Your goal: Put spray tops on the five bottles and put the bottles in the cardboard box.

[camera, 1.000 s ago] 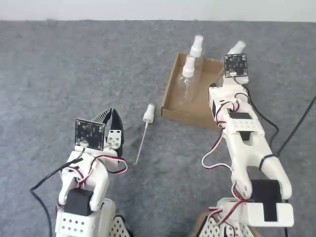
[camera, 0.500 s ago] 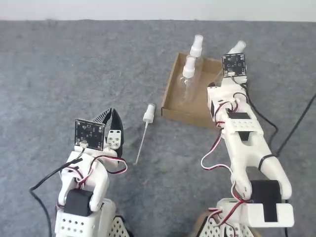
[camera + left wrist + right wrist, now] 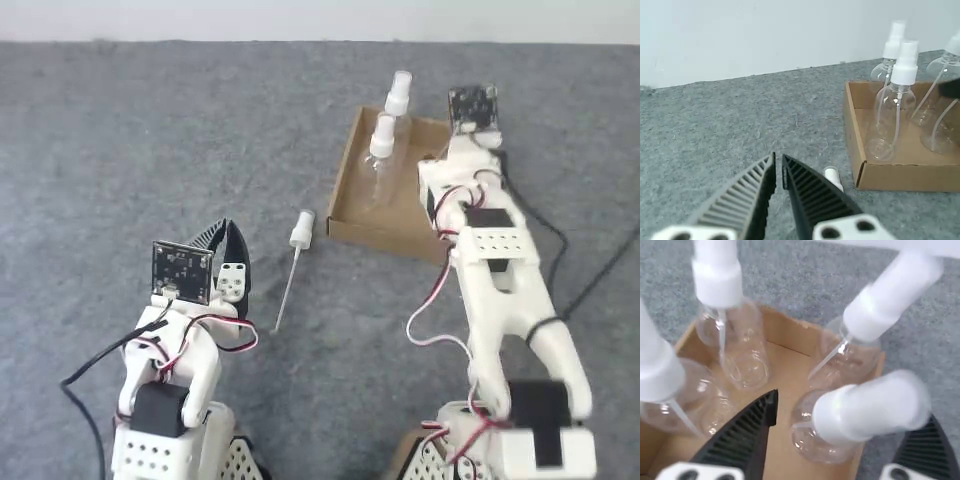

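Right arm, vs a second ago: stretched further out toward the far edge of the tabletop, wrist now over the far right part of the box. Left arm parked, same spot as before.

Left gripper [image 3: 778,160]: over the near left part of the grey tabletop. Pretty much closed, just a sliver between the ribbed black fingers, holding nothing.

Loose spray top [image 3: 301,229]: lying flat around mid-tabletop. White head just beside the box's near left corner, thin dip tube trailing back toward the near edge.

Cardboard box [image 3: 905,176]: shallow open tray, right of the middle and toward the far edge of the tabletop. Sitting a bit skewed to that edge.

Boxed bottles [image 3: 737,355]: three clear ones standing on the cardboard floor, white spray tops already on.

Fourth bottle [image 3: 867,410]: also clear and capped. Base on the box floor just beside a wall, right between the right gripper's fingers. Can't tell if dead upright.

Right gripper [image 3: 850,407]: above the box, spread wide either side of the fourth bottle. Visible gap between one finger and the glass, so not clamping it.
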`<action>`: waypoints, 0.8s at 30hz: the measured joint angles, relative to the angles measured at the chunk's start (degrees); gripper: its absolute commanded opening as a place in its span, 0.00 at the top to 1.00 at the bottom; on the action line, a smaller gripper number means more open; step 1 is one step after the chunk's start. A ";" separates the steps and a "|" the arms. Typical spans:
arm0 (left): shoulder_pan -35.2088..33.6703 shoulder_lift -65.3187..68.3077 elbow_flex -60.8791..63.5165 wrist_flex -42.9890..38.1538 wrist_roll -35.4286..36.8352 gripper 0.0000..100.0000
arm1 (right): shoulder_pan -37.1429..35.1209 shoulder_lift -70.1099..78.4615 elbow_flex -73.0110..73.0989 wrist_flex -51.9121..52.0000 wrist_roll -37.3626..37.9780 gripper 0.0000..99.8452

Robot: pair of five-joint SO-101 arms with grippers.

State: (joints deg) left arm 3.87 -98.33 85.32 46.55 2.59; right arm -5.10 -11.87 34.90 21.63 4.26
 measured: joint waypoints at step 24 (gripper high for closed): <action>0.00 0.00 0.00 0.00 0.00 0.99 | 2.55 -25.67 -4.75 50.20 0.18 0.67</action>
State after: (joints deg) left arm 3.87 -98.33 85.32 46.55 2.59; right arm -2.55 -37.54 30.15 71.82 4.44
